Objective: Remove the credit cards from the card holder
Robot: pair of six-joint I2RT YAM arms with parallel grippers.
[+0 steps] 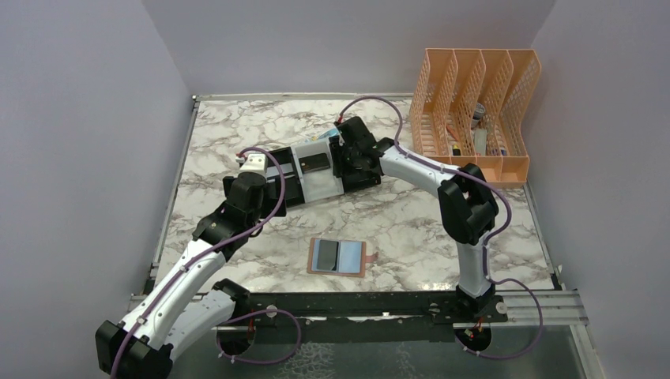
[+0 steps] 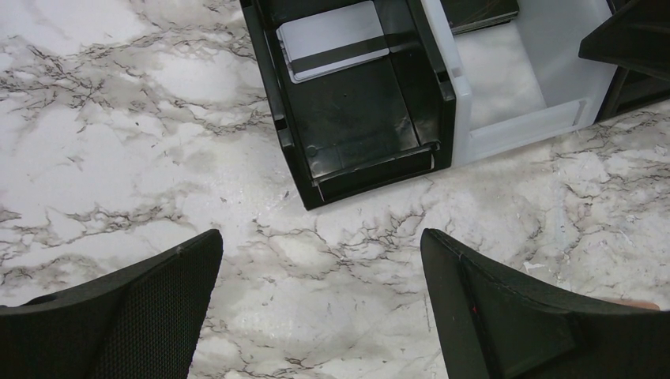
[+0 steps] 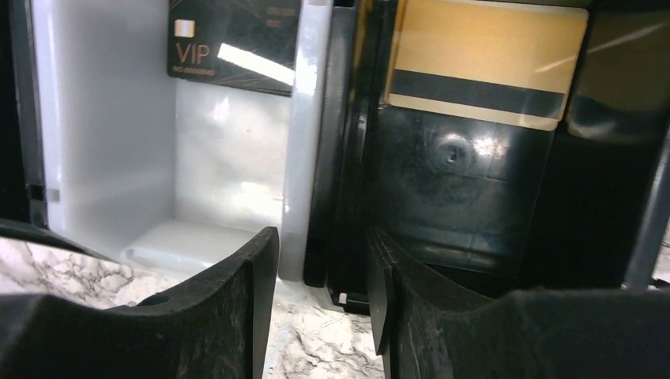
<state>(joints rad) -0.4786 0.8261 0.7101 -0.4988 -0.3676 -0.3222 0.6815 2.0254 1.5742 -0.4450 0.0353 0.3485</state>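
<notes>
The card holder [image 1: 338, 257] lies open and flat on the marble near the front, tan with blue-grey pockets; no card shows sticking out of it. The silvery card [image 2: 332, 39] lies in the tray's left black compartment, the black VIP card [image 3: 233, 43] in the white middle compartment [image 1: 316, 163], and the gold card [image 3: 486, 59] in the right black compartment. My left gripper [image 2: 320, 241] is open and empty over bare marble just in front of the tray's left end [image 1: 251, 183]. My right gripper [image 3: 320, 237] is open and empty, low at the wall between the tray's middle and right compartments.
The black-and-white three-compartment tray [image 1: 294, 189] lies across the middle of the table. An orange mesh file rack [image 1: 474, 110] with a few items stands at the back right. Grey walls close in the sides and back.
</notes>
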